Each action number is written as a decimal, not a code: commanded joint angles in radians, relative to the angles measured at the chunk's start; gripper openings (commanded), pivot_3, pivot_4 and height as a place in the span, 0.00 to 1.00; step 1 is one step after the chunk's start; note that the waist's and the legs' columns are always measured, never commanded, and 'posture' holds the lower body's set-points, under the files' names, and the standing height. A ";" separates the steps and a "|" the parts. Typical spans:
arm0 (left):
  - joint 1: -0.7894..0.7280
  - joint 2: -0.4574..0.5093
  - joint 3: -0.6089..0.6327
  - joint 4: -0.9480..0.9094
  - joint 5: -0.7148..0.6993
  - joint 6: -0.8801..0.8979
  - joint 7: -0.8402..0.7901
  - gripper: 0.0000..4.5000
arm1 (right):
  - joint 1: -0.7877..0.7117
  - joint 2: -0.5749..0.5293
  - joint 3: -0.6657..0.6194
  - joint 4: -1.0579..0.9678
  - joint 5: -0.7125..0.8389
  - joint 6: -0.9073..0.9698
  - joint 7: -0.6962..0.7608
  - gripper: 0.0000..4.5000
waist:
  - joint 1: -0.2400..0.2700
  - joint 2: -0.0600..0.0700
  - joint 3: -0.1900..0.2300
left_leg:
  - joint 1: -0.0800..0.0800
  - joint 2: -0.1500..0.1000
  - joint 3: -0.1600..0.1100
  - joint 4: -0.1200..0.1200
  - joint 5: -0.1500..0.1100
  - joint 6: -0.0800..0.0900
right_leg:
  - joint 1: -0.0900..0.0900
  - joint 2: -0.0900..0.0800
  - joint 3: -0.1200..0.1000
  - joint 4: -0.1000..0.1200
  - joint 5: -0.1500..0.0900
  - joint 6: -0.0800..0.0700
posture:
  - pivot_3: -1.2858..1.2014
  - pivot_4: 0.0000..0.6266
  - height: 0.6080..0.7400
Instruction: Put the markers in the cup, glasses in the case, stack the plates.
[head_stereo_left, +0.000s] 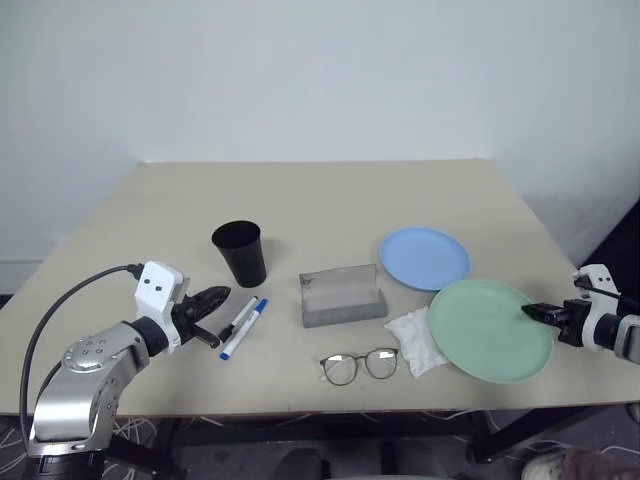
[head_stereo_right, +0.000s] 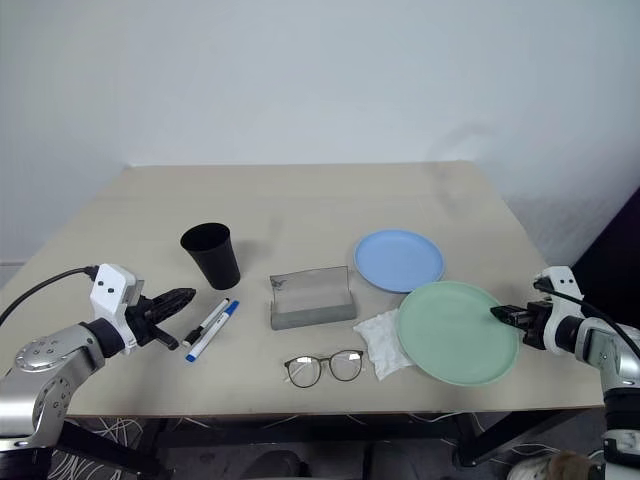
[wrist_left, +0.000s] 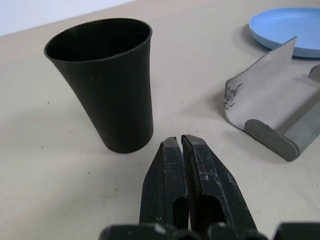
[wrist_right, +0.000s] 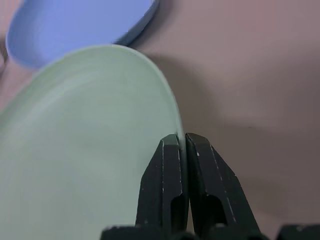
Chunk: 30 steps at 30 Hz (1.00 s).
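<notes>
Desk (head_stereo_left: 330, 190) in the left eye view carries the black cup (head_stereo_left: 240, 253) left of centre, with the blue-capped marker (head_stereo_left: 244, 328) and black-capped marker (head_stereo_left: 236, 321) lying side by side just near of it. The open grey case (head_stereo_left: 342, 296) sits at centre, the glasses (head_stereo_left: 360, 366) near of it, a small white cloth (head_stereo_left: 416, 340) to their right. The light blue plate (head_stereo_left: 425, 258) lies right of the case; the mint green plate (head_stereo_left: 491, 329) is nearer and further right, its left edge over the cloth. The left end effector (head_stereo_left: 212, 300) hovers beside the markers. The right end effector (head_stereo_left: 535, 312) is at the green plate's right rim. In the left wrist view the left end effector's fingers (wrist_left: 165, 175) are pressed together, empty, just short of the cup. In the right wrist view the right end effector's fingers (wrist_right: 202, 170) pinch the green plate's rim between them.
</notes>
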<state>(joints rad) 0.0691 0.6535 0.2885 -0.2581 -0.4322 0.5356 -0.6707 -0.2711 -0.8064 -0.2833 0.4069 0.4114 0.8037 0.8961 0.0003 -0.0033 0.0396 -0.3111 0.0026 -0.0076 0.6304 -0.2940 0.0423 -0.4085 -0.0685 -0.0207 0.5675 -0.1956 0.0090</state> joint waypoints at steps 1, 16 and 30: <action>-0.009 -0.002 0.006 -0.014 0.006 -0.020 0.009 0.00 | -0.027 -0.040 -0.045 -0.028 0.079 0.064 0.078 0.00 | 0.001 0.000 0.000 | 0.000 0.000 0.000 0.000 0.000 0.000 | 0.000 0.000 0.000 0.000 0.000 0.000 | 0.52 0.00 0.96; -0.004 -0.013 0.012 -0.018 0.004 -0.018 0.022 0.00 | -0.296 0.071 -0.052 0.061 0.103 0.147 -0.109 0.00 | -0.001 0.002 0.000 | 0.000 0.001 0.000 0.000 0.000 0.000 | -0.001 0.001 0.000 0.001 0.000 0.000 | 0.52 0.00 0.96; -0.019 -0.024 0.020 -0.012 -0.001 -0.015 0.031 0.00 | -0.617 0.260 0.008 0.509 -0.058 -0.117 -0.392 0.00 | -0.001 0.005 -0.003 | -0.007 -0.005 -0.003 0.000 0.002 0.003 | -0.003 0.002 0.008 0.002 0.013 0.005 | 0.52 0.00 0.96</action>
<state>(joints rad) 0.0675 0.6281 0.2871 -0.2573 -0.4258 0.5330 -0.6470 -0.8434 -0.5443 -0.2572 0.8898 0.3680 0.7351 0.5323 -0.0007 0.0016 0.0367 -0.3196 -0.0032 -0.0108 0.6305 -0.2920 0.0457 -0.4111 -0.0668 -0.0122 0.5687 -0.1763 0.0135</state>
